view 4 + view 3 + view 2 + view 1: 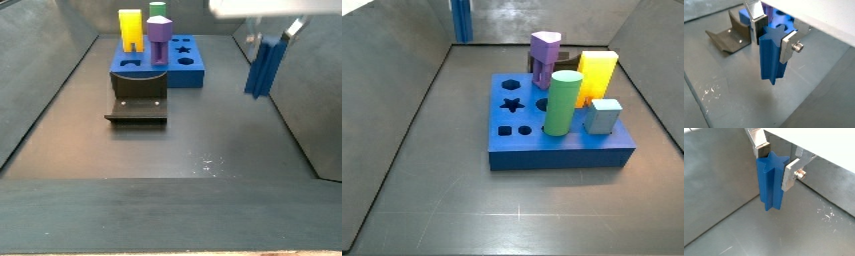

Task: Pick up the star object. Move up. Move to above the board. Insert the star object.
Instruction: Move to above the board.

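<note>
The star object (771, 180) is one tall, slender blue post with ridged sides, and its top shows a star-shaped section in both wrist views (771, 55). It hangs upright in the air, clear of the grey desk (160, 150), because the end effector (777, 162) is clenched on its upper part, with one silver finger (789, 46) pressed on each side of it. In a side view the post (263, 66) is held near the side wall, well apart from the board (187, 68). The board (523, 140) is one thick blue block lying flat on the desk, and its star-shaped hole (512, 104) is free. On the board stand four pieces: one green cylinder (563, 102), one purple post (544, 58), one yellow block (597, 75) and one small light blue cube (603, 116). One dark fixture (139, 100) stands on the desk just beside the board. I can read no writing or label on any of these things.
</note>
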